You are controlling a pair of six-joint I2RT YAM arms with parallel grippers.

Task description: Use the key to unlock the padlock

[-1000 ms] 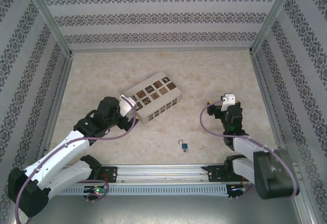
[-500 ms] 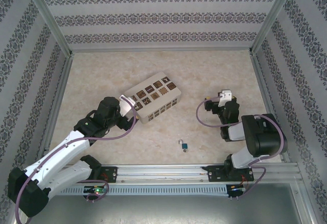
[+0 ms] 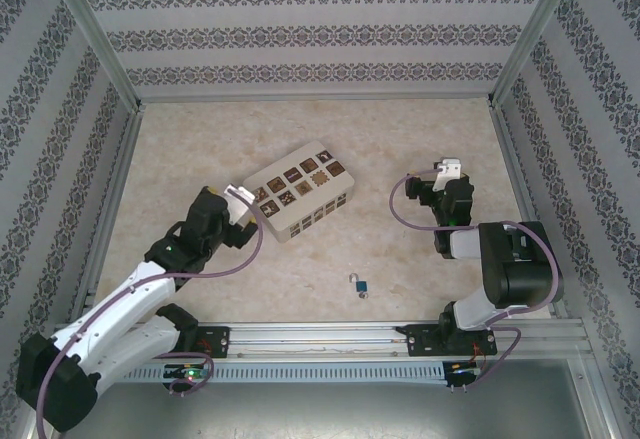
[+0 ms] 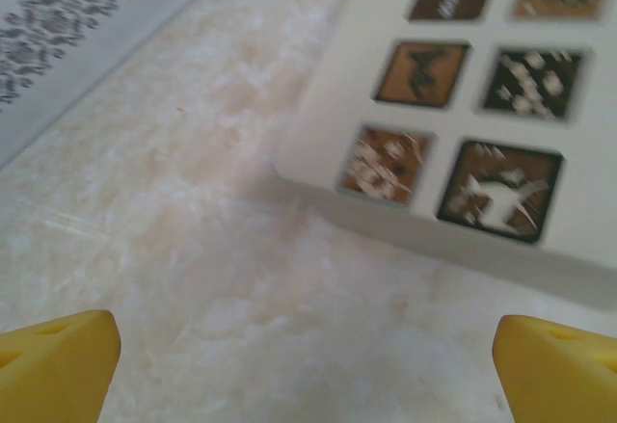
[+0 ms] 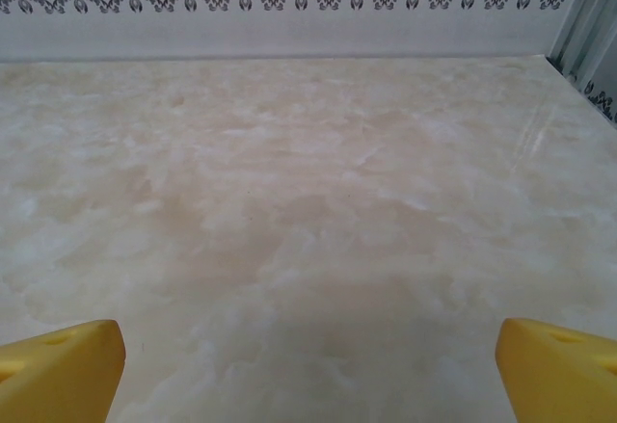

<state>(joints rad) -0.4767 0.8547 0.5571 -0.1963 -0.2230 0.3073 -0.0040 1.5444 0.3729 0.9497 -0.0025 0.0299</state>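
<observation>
The tiny blue padlock with its silvery shackle lies on the marble floor near the front rail, between the two arms. At this size I cannot tell the key apart from it. My left gripper hovers at the near left corner of the cream box. It is open, with the yellow fingertips wide apart over bare floor. My right gripper is at the right, far from the padlock. It is also open, and between its fingertips there is only floor. Both grippers hold nothing.
The cream box with brown patterned squares lies tilted at mid-table, left of centre. Patterned walls and metal frame posts close in the back and sides. A rail runs along the front edge.
The right arm has folded, and its gripper has moved a little farther from the front rail. The left gripper has shifted slightly left along the box corner. The padlock has not moved.
</observation>
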